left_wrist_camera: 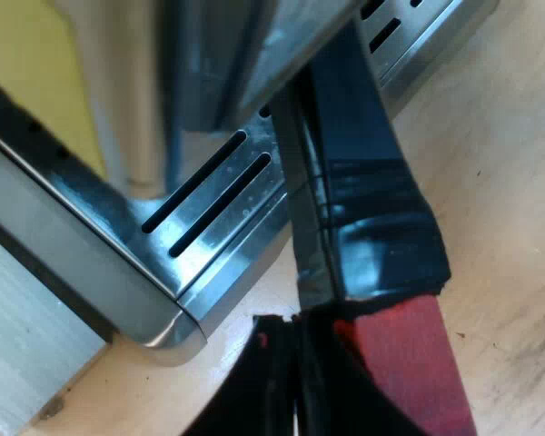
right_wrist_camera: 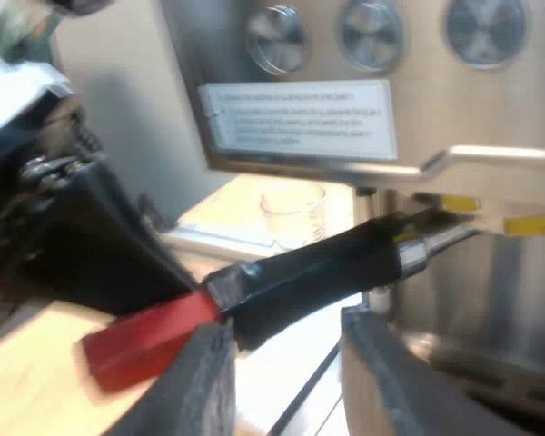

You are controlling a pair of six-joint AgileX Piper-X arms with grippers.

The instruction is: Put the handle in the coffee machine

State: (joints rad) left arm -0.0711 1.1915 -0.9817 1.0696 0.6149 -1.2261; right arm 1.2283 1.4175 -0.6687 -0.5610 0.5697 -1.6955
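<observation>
The metal holder's dark handle (right_wrist_camera: pixel 309 272) runs from under the espresso machine's front (right_wrist_camera: pixel 381 54) out to its red end (right_wrist_camera: pixel 145 336). The holder's metal neck (right_wrist_camera: pixel 436 238) sits at the machine's underside. My left gripper (left_wrist_camera: pixel 300 363) is shut on the handle (left_wrist_camera: pixel 363 182) close to the red end (left_wrist_camera: pixel 409 363), over the tabletop just off the corner of the slotted drip tray (left_wrist_camera: pixel 227 195). It also shows as the dark gripper (right_wrist_camera: pixel 91 245) at the red end. My right gripper (right_wrist_camera: pixel 282 381) is open, one finger (right_wrist_camera: pixel 200 381) on each side just below the handle.
A clear measuring glass (right_wrist_camera: pixel 293 213) stands on the table beside the machine, beyond the handle. Three round dials (right_wrist_camera: pixel 372 32) and a white label (right_wrist_camera: pixel 300 118) are on the machine's front. Light wooden tabletop (left_wrist_camera: pixel 509 182) lies alongside the drip tray.
</observation>
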